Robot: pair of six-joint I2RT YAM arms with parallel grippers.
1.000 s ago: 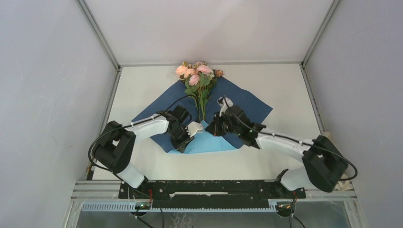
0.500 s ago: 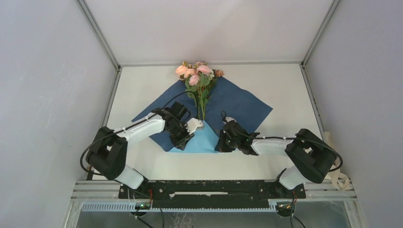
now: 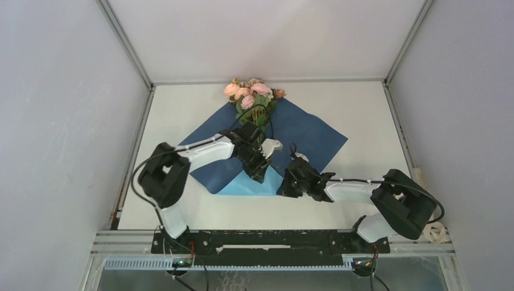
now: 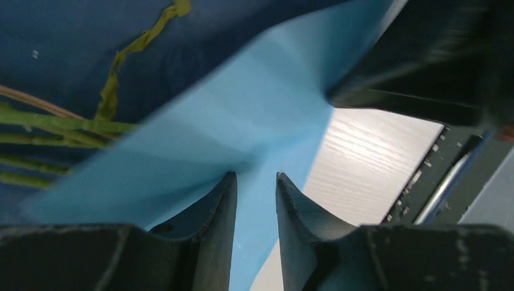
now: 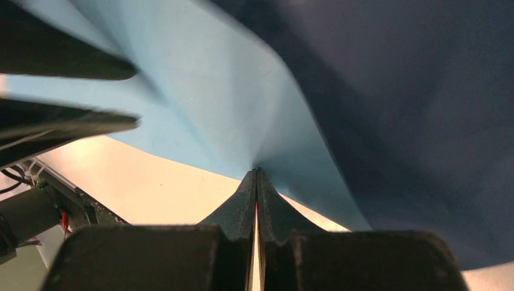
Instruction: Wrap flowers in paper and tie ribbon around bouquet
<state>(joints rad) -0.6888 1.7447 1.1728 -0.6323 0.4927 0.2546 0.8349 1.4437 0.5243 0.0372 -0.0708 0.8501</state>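
Paper [image 3: 306, 130] wrap is barely started; only the near corner is turned up, showing its light-blue flap [image 3: 251, 183]; the side folds, cone and tie are all left to do.

R claw [image 5: 255, 173] is closed tight, tips pinching the paper's edge, w/ creases fanning out from the pinch; in the top view it sits low at the flap's right end [image 3: 291, 182].

L claw [image 4: 256, 179] is parted only narrowly; light blue shows through the gap and the flap bears on its tips; can't tell whether it truly grips or just props the flap. Top view puts it over the flap's upper edge [image 3: 262, 168], just beside the R claw and close to the stem ends.

Further out, green stems [image 4: 48, 124] lie on the navy side past the flap; flowers [image 3: 251, 91] lie along the sheet's middle, blooms past the far corner; rest of the sheet lies flat on the white surface [image 3: 182, 109].

No ribbon on or near the paper; a cream strip [image 3: 434, 230] by the R arm's base may be it, but it's too small to tell.
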